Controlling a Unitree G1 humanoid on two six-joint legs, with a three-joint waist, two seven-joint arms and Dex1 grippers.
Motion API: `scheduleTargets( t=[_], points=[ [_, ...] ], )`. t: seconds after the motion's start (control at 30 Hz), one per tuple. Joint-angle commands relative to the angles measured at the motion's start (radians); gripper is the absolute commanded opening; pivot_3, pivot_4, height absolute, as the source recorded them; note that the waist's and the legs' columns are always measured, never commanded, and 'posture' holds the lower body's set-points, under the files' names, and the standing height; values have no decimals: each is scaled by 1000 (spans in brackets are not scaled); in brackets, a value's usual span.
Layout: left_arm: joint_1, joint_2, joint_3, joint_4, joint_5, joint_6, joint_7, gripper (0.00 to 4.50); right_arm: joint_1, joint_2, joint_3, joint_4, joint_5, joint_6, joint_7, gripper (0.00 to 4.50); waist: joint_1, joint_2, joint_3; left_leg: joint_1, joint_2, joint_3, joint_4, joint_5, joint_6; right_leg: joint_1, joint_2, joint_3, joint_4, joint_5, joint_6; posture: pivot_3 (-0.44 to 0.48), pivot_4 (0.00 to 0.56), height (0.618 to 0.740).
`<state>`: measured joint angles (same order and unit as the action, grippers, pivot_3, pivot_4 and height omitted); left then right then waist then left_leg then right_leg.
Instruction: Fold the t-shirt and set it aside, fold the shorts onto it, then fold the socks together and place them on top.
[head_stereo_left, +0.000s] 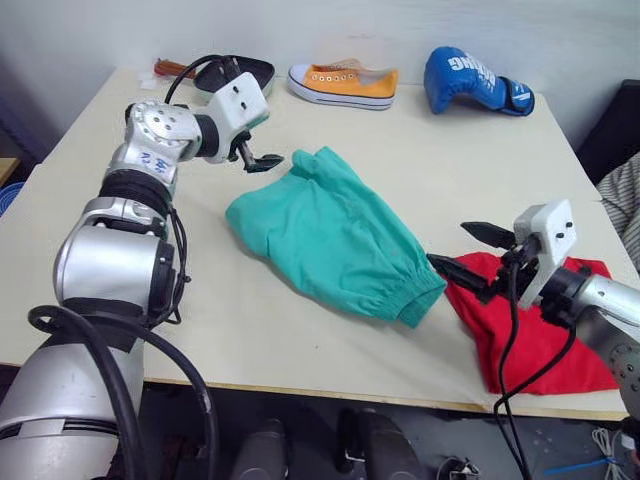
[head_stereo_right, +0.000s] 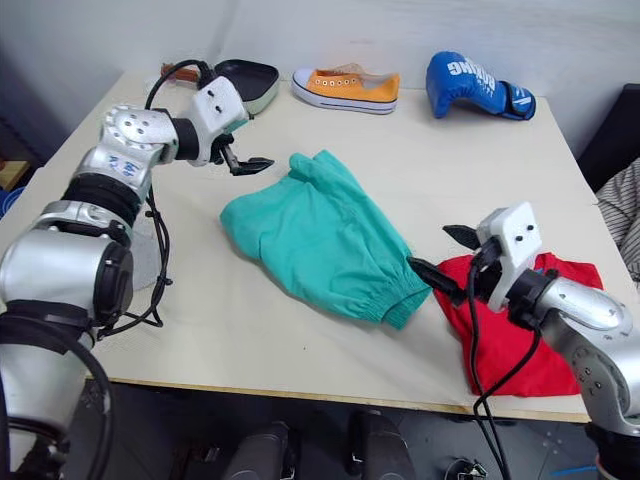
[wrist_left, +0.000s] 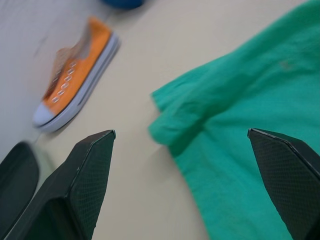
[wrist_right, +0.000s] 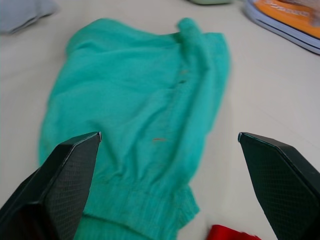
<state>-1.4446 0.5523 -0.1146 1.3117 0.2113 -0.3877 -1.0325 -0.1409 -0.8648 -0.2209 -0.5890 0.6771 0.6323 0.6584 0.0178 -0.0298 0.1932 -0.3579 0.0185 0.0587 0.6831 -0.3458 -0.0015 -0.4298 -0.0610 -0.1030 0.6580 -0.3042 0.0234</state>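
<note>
The teal-green shorts (head_stereo_left: 330, 235) lie spread across the middle of the table, elastic waistband toward the front right. The red t-shirt (head_stereo_left: 530, 335) lies folded at the front right corner, partly under my right arm. My left gripper (head_stereo_left: 262, 160) hovers open just off the shorts' far left corner, and the left wrist view shows that corner (wrist_left: 200, 110) between its fingers. My right gripper (head_stereo_left: 472, 252) is open over the t-shirt's left edge, pointing at the waistband (wrist_right: 145, 200). A piece of light grey cloth (wrist_right: 22, 12), perhaps one of the socks, lies well to the left of the shorts.
An orange sneaker (head_stereo_left: 343, 84), a blue boxing glove (head_stereo_left: 475, 80) and a dark shallow dish (head_stereo_left: 240, 72) line the table's far edge. The table's front edge (head_stereo_left: 300, 388) runs close below the shorts and t-shirt. Bare tabletop lies just left of the shorts.
</note>
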Motion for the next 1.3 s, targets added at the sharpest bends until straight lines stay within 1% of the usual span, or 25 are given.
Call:
scheduleTargets(
  t=[0.03, 0.1, 0.17, 0.27, 0.37, 0.43, 0.5, 0.6, 0.7, 0.77, 0.87, 0.97, 1.07, 1.2, 1.27, 1.3],
  points=[
    [147, 104, -12, -104, -43, -140, -291, 4453, -26, -26, 159, -150, -93, -53, 52, 4500, -16, 2, -1, 1, 0, 1, -1, 0, 0, 0, 0, 1, 0, 0, 0, 0, 150, 740],
    [209, 140, -26, -141, -40, -175, -339, 4453, -40, -38, 225, -163, -167, -73, 56, 4500, -21, 2, -1, 2, 1, 3, -1, 0, 0, 0, 0, 2, 1, 0, -1, 0, 150, 740],
    [257, 168, -42, -163, -19, -213, -327, 4453, -63, -42, 297, -149, -256, -91, 47, 4500, -18, 0, 0, 2, 1, 2, 1, 0, 0, 0, -1, 1, 1, 0, -1, 0, 150, 740],
    [295, 182, -57, -171, 1, -246, -282, 4453, -90, -50, 392, -109, -394, -140, 51, 4500, -4, -1, 0, -1, 0, -1, 5, -1, 1, 1, -3, 0, 0, 0, 0, 0, 150, 740],
    [304, 158, -77, -150, 44, -302, -133, 4453, -111, -60, 513, -53, -575, -228, 59, 4500, 11, -1, 0, -3, -1, -2, 9, -3, 5, 1, -4, -1, 0, 0, 1, 0, 150, 740],
    [298, 141, -90, -135, 70, -327, -62, 4453, -119, -51, 552, -18, -655, -271, 52, 4500, 12, -1, 0, -4, -2, -3, 11, -4, 7, 1, -6, -1, 0, 2, 3, 0, 150, 740],
    [284, 116, -108, -114, 104, -336, 15, 4453, -129, -33, 574, 37, -734, -311, 25, 4500, 8, -1, 0, -10, -2, -4, 16, -5, 9, -1, -6, -2, 1, 3, 6, 0, 150, 740],
    [269, 87, -144, -86, 153, -333, 89, 4453, -121, -6, 572, 94, -778, -344, 19, 4500, 6, -1, 0, -12, -4, -3, 17, -5, 10, -1, -7, -2, -1, 5, 8, 0, 150, 740],
    [253, 60, -186, -56, 214, -311, 207, 4500, -98, 16, 558, 130, -790, -373, 25, 3904, 6, -1, 0, -12, -4, -3, 17, -5, 11, -1, -7, -2, -1, 5, 9, 0, 150, 740],
    [245, 45, -203, -38, 237, -294, 258, 4500, -87, 28, 547, 145, -792, -384, 30, 3237, 8, -1, 0, -11, -4, -3, 17, -5, 10, 0, -7, -3, -1, 5, 9, 0, 150, 740],
    [243, 21, -196, -18, 229, -289, 267, 3894, -80, 33, 532, 168, -799, -414, 38, 2156, 8, -1, 0, -10, -4, -3, 18, -5, 11, 1, -7, -3, -1, 5, 9, 0, 150, 740],
    [241, 11, -192, -15, 221, -296, 258, 2948, -75, 42, 514, 181, -795, -433, 44, 1124, 9, -1, 0, -10, -4, -3, 18, -5, 11, 1, -8, -3, -1, 5, 9, 0, 150, 740],
    [247, 9, -167, -15, 183, -299, 199, 1988, -67, 51, 501, 199, -783, -482, 62, 60, 8, -1, 0, -10, -4, -3, 18, -5, 11, 1, -7, -3, -1, 5, 9, 0, 150, 740],
    [268, 25, -136, -22, 134, -295, 53, 698, -65, 47, 478, 241, -755, -585, 102, 0, 6, -1, 0, -11, -4, -3, 18, -5, 11, 1, -7, -4, -2, 5, 9, 0, 150, 740],
    [301, 55, -114, -50, 79, -303, -110, 85, -81, 39, 460, 300, -732, -670, 132, 0, 3, -1, 0, -11, -4, -3, 18, -5, 11, 1, -7, -4, -2, 5, 9, 0, 150, 740],
    [321, 73, -103, -73, 47, -302, -193, 32, -88, 33, 453, 328, -720, -717, 153, 0, 0, -1, 0, -11, -4, -2, 18, -5, 11, 1, -6, -4, -2, 5, 9, 0, 150, 740]
  ],
)
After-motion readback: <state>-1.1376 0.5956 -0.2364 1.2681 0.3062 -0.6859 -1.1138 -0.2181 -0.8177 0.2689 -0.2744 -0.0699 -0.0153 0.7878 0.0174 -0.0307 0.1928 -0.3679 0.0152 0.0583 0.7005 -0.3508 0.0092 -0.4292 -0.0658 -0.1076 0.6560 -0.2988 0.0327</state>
